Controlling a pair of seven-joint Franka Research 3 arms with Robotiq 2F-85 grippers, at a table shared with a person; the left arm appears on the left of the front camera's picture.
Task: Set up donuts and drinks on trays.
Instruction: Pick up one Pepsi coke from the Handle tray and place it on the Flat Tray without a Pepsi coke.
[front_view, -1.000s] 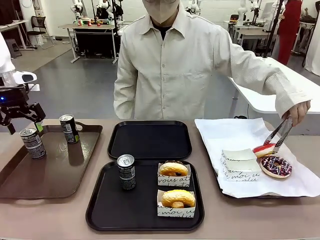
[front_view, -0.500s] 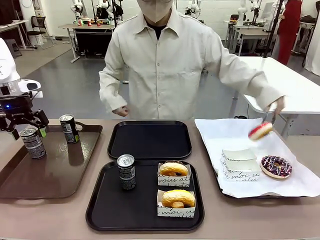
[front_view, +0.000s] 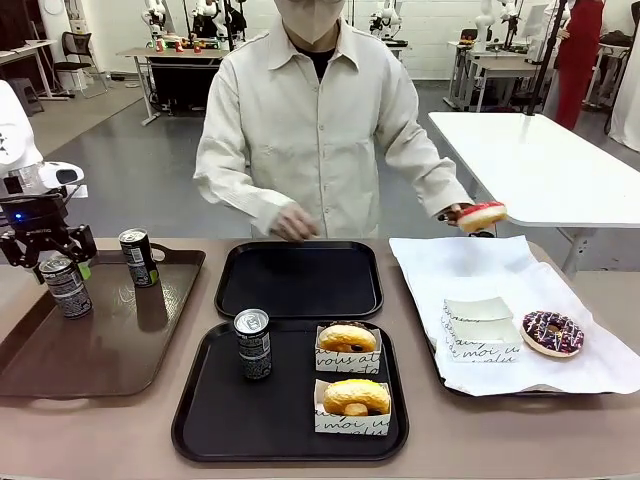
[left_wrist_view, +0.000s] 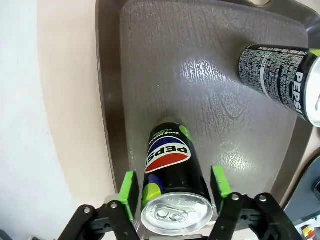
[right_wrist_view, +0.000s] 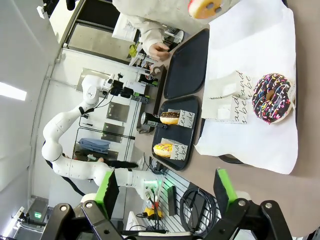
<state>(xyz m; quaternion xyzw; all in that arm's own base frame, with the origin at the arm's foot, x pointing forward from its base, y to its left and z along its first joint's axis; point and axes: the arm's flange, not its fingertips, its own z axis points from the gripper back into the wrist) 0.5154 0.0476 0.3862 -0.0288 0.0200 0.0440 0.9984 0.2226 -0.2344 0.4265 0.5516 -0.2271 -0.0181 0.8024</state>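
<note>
On the desk (front_view: 90, 435), left side, a can (front_view: 68, 295) stands on the brown tray (front_view: 110, 345), gripped by the left end effector (front_view: 60, 268).
Front view adds the near black tray (front_view: 200, 420) with two donuts (front_view: 348, 338); left wrist view shows pads (left_wrist_view: 129, 192) against the can's sides; right end effector (right_wrist_view: 167, 187) gapes empty.

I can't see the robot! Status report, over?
Left gripper shut on drink can, brown tray. Right gripper open, empty. Second can nearby, apart.

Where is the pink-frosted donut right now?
In the front view the pink-frosted donut is in the air on the right, at the person's hand, above the far edge of the white paper.
</note>
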